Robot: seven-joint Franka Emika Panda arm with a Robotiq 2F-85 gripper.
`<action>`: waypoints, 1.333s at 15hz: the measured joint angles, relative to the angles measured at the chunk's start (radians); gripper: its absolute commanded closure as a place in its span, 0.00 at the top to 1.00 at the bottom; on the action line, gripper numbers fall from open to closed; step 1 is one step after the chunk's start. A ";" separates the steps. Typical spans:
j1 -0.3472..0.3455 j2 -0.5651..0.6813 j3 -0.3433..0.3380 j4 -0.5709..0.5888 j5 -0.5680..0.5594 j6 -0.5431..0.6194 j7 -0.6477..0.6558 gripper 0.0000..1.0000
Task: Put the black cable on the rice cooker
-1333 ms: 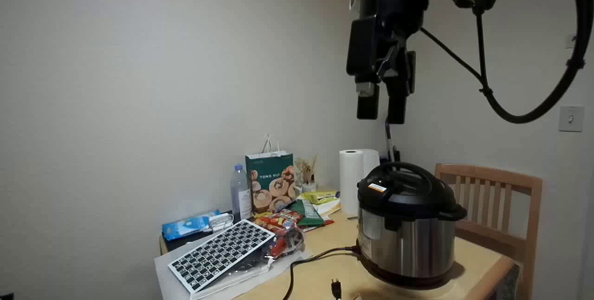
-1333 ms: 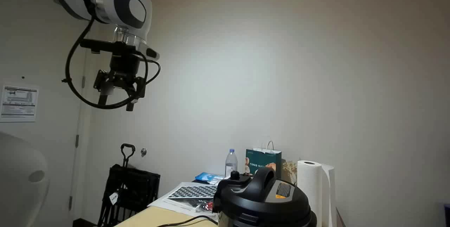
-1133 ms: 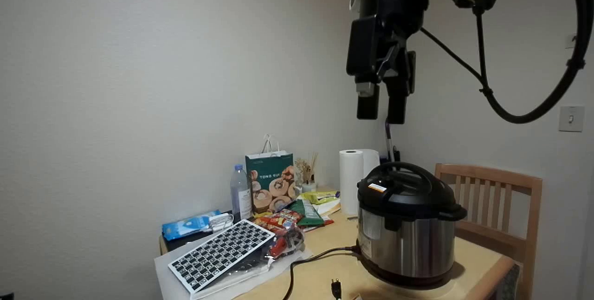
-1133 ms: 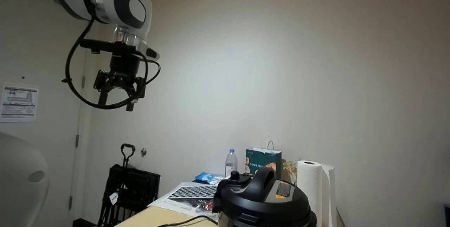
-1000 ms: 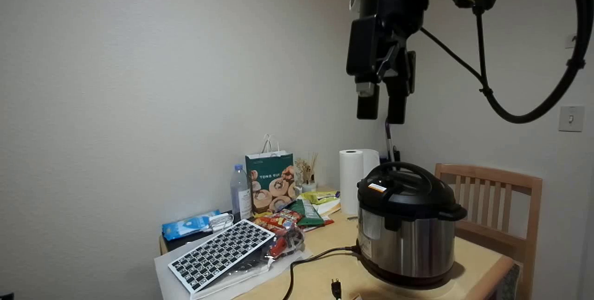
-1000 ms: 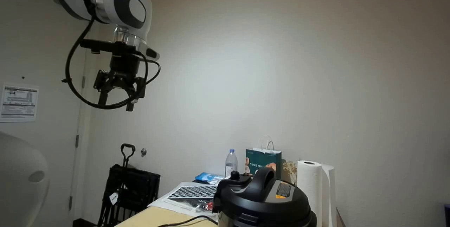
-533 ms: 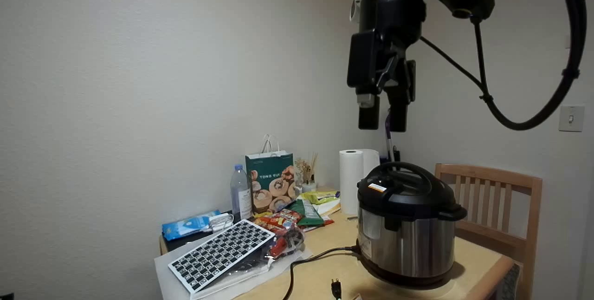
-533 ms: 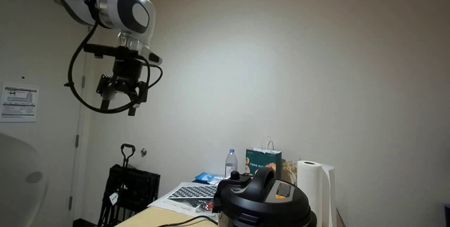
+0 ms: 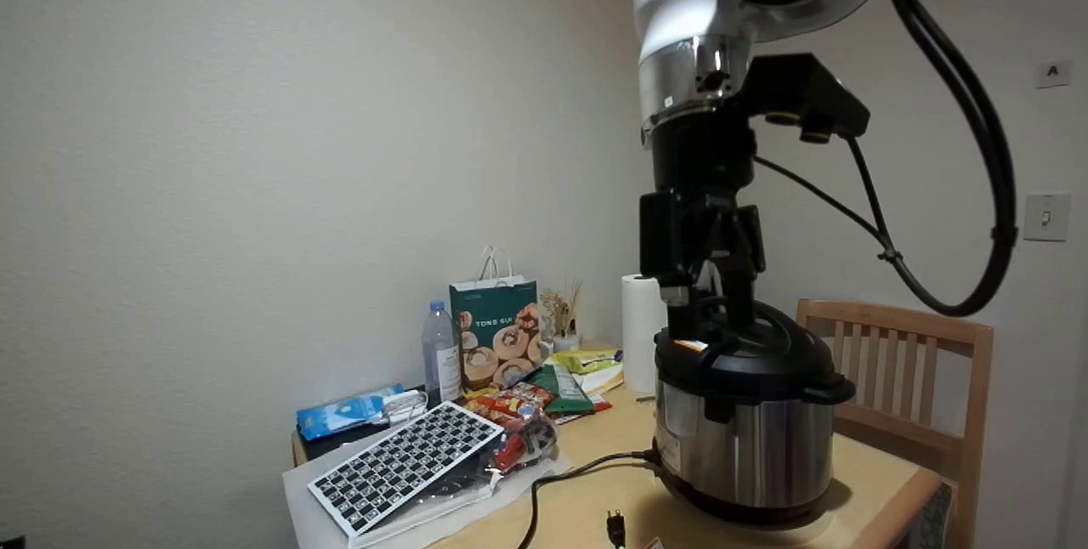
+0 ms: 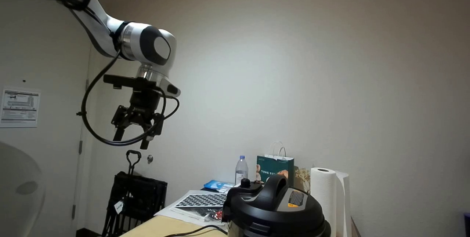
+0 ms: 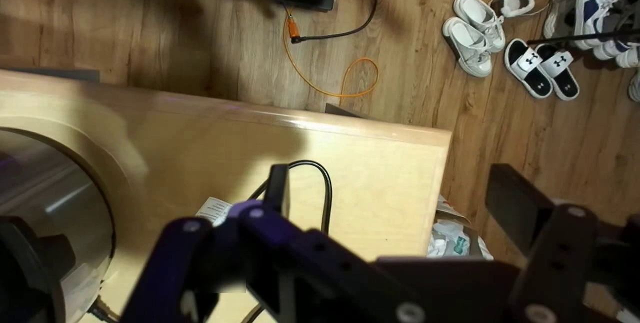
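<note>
The black cable (image 9: 535, 505) runs in a loose curve from the rice cooker's (image 9: 748, 455) base over the table, with its plug (image 9: 615, 526) lying near the front. My gripper (image 9: 712, 324) is open and empty. It overlaps the cooker's lid in that exterior view, but in an exterior view (image 10: 131, 139) it hangs well left of the cooker (image 10: 273, 211) and above table height. In the wrist view the open gripper (image 11: 395, 198) is over the table corner. The cable's loop (image 11: 328, 192) lies below, beside the left finger, which hides part of it. The cooker (image 11: 55, 203) shows at the left edge.
A paper towel roll (image 9: 643, 332), green bag (image 9: 495, 332), bottle (image 9: 440, 353), patterned board (image 9: 406, 468) and snack packets stand or lie behind and left of the cooker. A wooden chair (image 9: 901, 315) stands behind. The table edge (image 11: 370, 130) borders the floor, with shoes and a waste bag.
My open gripper has moved down a good way; in an exterior view it has also shifted a little to the right. The cable and rice cooker have not moved.
</note>
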 measured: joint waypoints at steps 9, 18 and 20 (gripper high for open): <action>0.000 0.030 0.000 -0.001 0.000 0.014 0.003 1.00; -0.061 0.142 -0.026 -0.099 0.001 0.237 0.205 1.00; -0.063 0.177 -0.043 -0.104 0.001 0.237 0.204 1.00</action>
